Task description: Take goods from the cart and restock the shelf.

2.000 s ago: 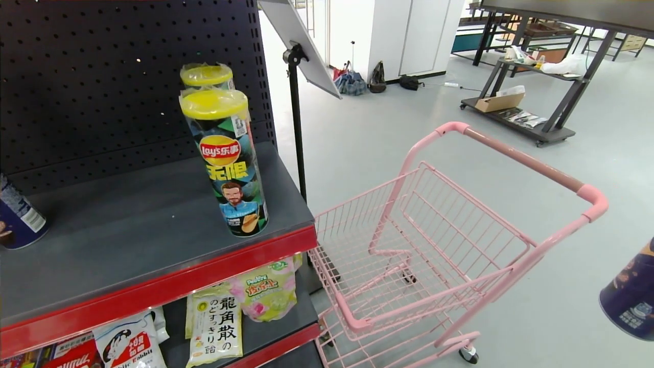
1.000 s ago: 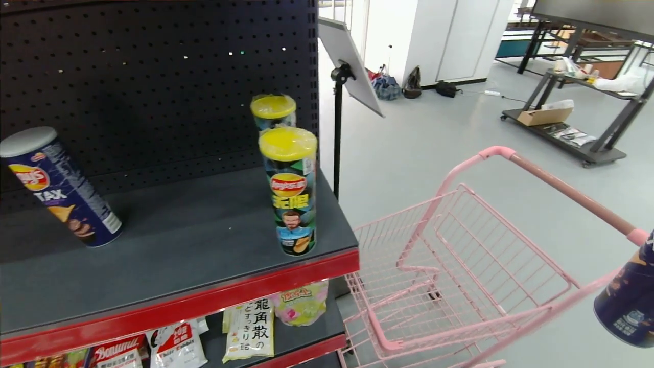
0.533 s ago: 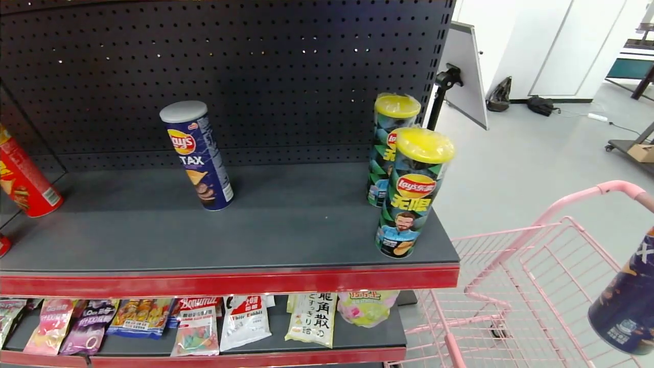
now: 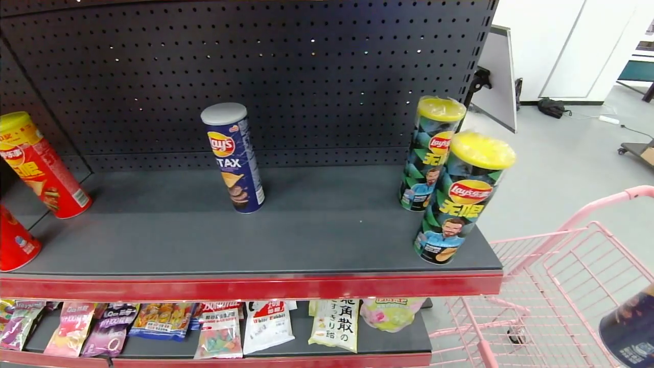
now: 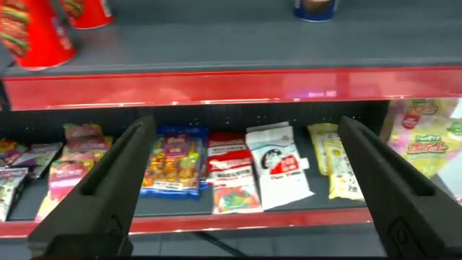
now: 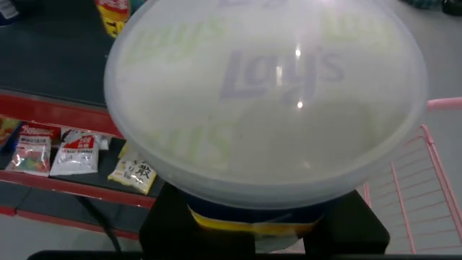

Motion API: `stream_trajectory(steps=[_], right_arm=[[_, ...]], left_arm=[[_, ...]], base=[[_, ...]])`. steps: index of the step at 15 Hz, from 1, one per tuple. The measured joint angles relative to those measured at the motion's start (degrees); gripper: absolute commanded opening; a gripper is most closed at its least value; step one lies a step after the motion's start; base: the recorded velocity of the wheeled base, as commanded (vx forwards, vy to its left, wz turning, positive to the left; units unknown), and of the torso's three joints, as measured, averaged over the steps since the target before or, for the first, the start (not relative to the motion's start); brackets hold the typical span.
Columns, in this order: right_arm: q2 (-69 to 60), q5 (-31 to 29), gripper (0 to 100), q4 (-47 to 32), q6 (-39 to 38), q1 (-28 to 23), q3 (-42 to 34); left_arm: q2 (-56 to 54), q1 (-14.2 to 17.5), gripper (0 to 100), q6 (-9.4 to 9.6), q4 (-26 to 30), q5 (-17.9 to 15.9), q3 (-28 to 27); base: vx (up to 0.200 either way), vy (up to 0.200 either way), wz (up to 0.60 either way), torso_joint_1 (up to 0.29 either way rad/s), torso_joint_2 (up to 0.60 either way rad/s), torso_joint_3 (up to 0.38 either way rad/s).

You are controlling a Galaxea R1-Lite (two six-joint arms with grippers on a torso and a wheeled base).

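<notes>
**Left tool** [image 5: 245, 195]: spread wide, nothing in it. Straight ahead of it lie the bags [image 5: 271, 170] on the lower shelf [image 5: 216, 220]. The red front lip of the shelf [image 4: 255, 240] runs above it.

**Red cans** [image 4: 43, 163]: two, upright on the shelf, up and off to the left tool's left. One stands at the back, the other close to the lip.

**Blue can** [image 4: 232, 156]: upright, mid-shelf towards the back, far to the left of the right tool and higher than it. Bare shelf lies on both sides of it.

**Green cans** [image 4: 465, 197]: two, at the shelf end nearest the right tool. The front one stands right at the lip.

**Cart** [image 4: 562, 286]: pink wire, directly beside and below the right tool.

**Right tool** [image 6: 253, 242]: clenched on the held can [image 6: 267, 94], gripping its body below the lid. The held can sits low over the cart, below shelf level and well apart from the shelf.

**Step in hand, as judged:** carrying the held can to the shelf.
- Its dark blue matches the blue can, so the bare patch beside that one looks the right spot.
- Raise it above the lip before moving it in.
- Pass in front of the front green can, which seems easy to knock.
- Set the base flat and upright.
- Let go only once it stands.
</notes>
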State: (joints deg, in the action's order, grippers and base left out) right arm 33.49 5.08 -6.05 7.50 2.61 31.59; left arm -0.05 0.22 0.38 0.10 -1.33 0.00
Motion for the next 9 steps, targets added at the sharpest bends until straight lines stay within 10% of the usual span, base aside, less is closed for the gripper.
stream_trajectory(steps=[9], right_arm=[[-3.9, 5.8, 0, -0.4, -0.6, 1.7, -0.6]], left_arm=[[0.0, 0.0, 100, 0.06, 0.0, 0.0, 0.0]], base=[[0.0, 0.2, 0.0, 0.003, 0.0, 0.004]])
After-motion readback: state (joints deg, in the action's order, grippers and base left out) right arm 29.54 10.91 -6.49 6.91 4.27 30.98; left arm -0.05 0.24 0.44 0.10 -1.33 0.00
